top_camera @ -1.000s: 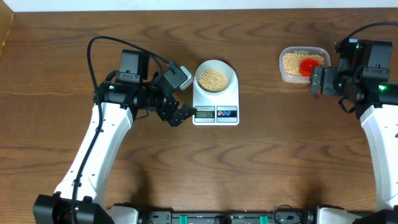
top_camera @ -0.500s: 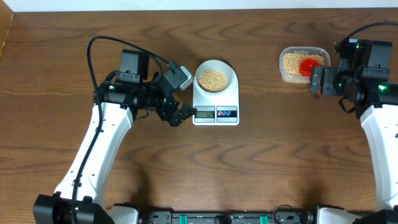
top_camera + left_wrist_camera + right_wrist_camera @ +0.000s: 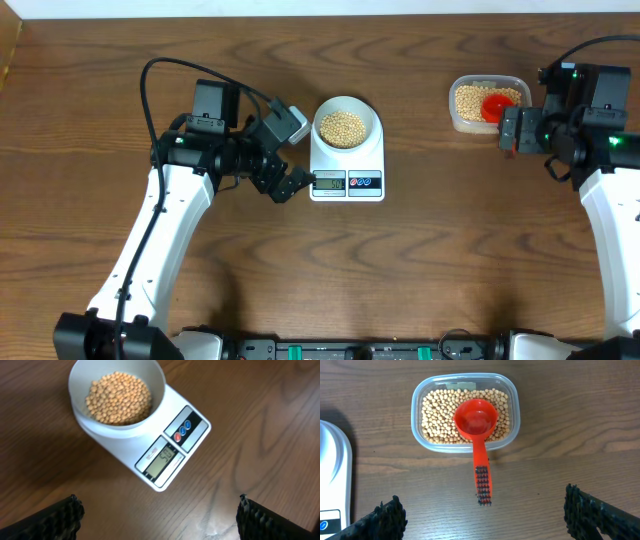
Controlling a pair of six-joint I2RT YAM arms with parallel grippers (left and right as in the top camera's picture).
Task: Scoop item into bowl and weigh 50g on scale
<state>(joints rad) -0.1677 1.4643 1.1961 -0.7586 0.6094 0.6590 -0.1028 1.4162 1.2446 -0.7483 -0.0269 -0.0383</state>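
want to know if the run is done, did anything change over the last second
Nothing visibly moved. The left gripper stays open beside the scale, the right gripper open by the clear container with the red scoop resting in it, and the bowl of beans still sits on the scale.

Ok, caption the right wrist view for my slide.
Red scoop resting in a clear container of soybeans, handle overhanging its rim.

Even, soft overhead light, sharp focus (faint glare on the table (image 3: 210, 527)).

Robotics lab, wooden table (image 3: 430, 270), two arms (image 3: 150, 240)
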